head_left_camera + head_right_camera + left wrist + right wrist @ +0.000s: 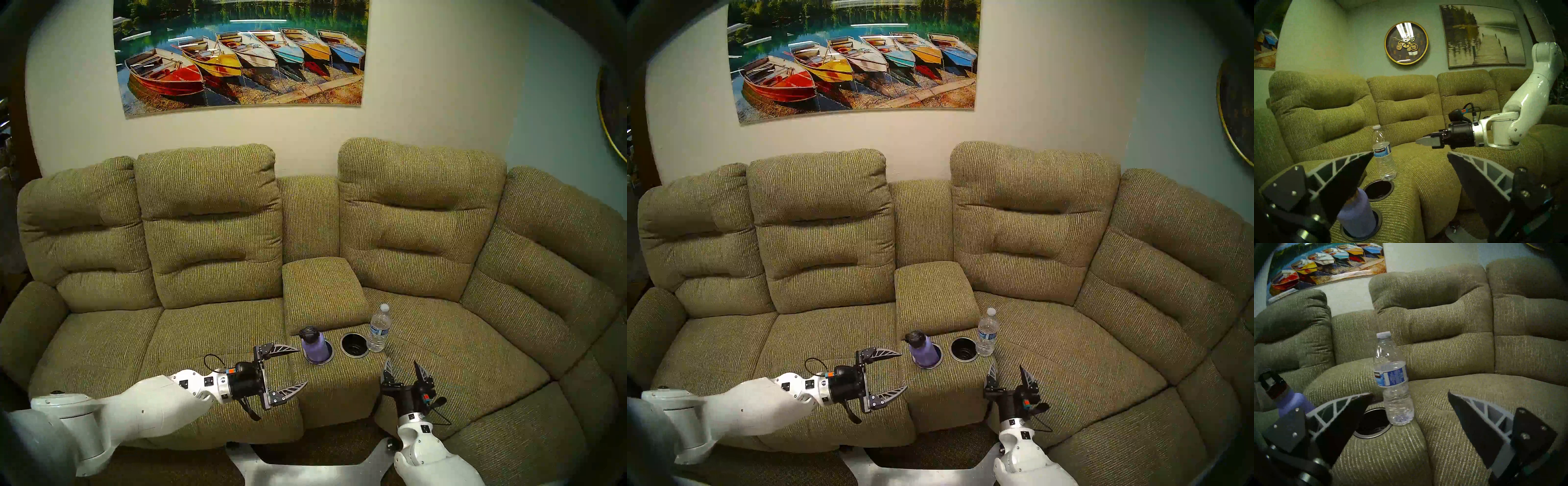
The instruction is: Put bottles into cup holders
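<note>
The lavender flask (316, 347) with its black cap stands in the left cup holder (329, 357) of the sofa console, leaning left. It also shows in the left wrist view (1357, 218) and right wrist view (1292, 400). The right cup holder (354, 355) holds nothing. The clear water bottle (379, 329) stands upright on the console just right of that holder (1373, 435). My left gripper (302, 366) is open and empty, just left of the flask. My right gripper (401, 361) is open and empty, in front of the water bottle (1393, 378).
The console's padded armrest lid (322, 292) rises behind the holders. Olive sofa seats (210, 342) lie on both sides. The sofa front edge and dark floor are below the console. A boat picture (241, 54) hangs on the wall.
</note>
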You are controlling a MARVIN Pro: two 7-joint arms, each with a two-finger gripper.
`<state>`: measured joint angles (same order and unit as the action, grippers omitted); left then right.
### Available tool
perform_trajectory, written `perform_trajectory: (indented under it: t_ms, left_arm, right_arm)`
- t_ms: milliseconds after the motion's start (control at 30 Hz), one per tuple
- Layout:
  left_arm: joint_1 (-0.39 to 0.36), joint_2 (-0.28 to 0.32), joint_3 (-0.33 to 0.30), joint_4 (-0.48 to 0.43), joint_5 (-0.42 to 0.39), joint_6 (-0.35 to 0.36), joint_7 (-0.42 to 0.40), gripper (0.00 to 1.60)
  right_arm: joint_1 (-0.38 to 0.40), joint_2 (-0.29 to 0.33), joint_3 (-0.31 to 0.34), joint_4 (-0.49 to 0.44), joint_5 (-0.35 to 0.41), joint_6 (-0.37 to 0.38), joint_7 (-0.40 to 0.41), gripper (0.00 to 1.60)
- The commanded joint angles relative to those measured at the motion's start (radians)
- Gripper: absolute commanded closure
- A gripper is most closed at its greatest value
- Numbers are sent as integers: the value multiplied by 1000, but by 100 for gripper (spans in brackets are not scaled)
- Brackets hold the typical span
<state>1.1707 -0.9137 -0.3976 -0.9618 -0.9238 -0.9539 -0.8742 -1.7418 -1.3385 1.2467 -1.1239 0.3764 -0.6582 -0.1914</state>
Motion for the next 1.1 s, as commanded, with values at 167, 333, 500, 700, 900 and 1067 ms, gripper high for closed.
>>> perform_trajectory:
  t_ms: [167, 333, 500, 700, 900, 1067]
  left_arm:
    - [49, 139, -18, -198, -15, -6, -47, 0]
    - [66, 180, -23, -265, -17, -6, -38, 0]
    - [85, 221, -29, -325, -19, -6, -27, 0]
    - [95, 242, -33, -354, -20, -6, -20, 0]
    - [113, 268, -46, -390, -21, -6, -18, 0]
    - [126, 278, -59, -406, -20, -6, -18, 0]
  right_arm:
    - [170, -99, -29, 23, -101, 87, -24, 0]
    - [227, -122, -42, 71, -148, 102, -55, 0]
    - [278, -160, -39, 130, -220, 101, -127, 0]
    - [326, -176, -54, 195, -302, 91, -213, 0]
    - [355, -211, -41, 262, -381, 45, -339, 0]
    - [370, -223, -24, 303, -438, -4, -417, 0]
